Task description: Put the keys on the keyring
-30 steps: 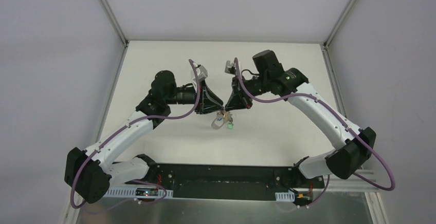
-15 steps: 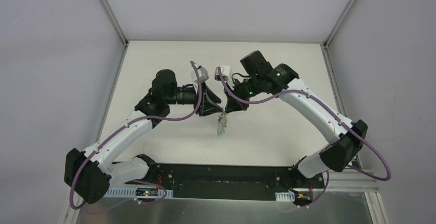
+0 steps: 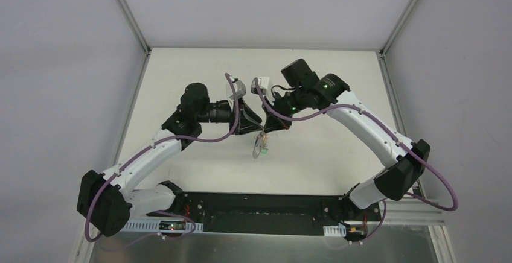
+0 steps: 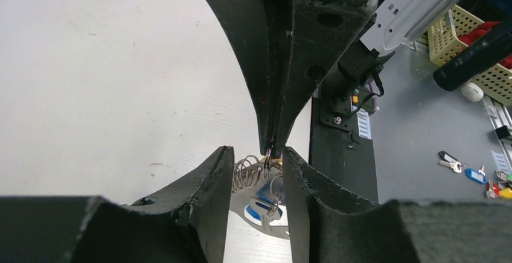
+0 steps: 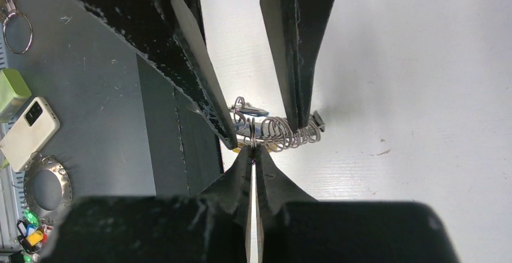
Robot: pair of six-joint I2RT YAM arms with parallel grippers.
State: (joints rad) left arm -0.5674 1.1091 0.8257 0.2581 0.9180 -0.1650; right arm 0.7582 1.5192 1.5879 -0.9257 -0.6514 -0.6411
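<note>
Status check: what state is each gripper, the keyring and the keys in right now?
Keyring: held where the two arms meet.
Keys: bunched under its coil, one blue.
Right gripper: shut, pinching a thin wire loop of the Keyring.
Left gripper: jaws apart astride the coil; grip unclear.

I count two grippers, left gripper [image 4: 258, 154] and right gripper [image 5: 252, 149], one keyring [image 3: 259, 147] mid-frame, one blue-headed key [image 4: 263, 209] I can distinguish.

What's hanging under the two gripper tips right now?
The keyring bundle: a wire coil with a blue key beneath. What the shut right gripper pinches is covered by its tips.
</note>
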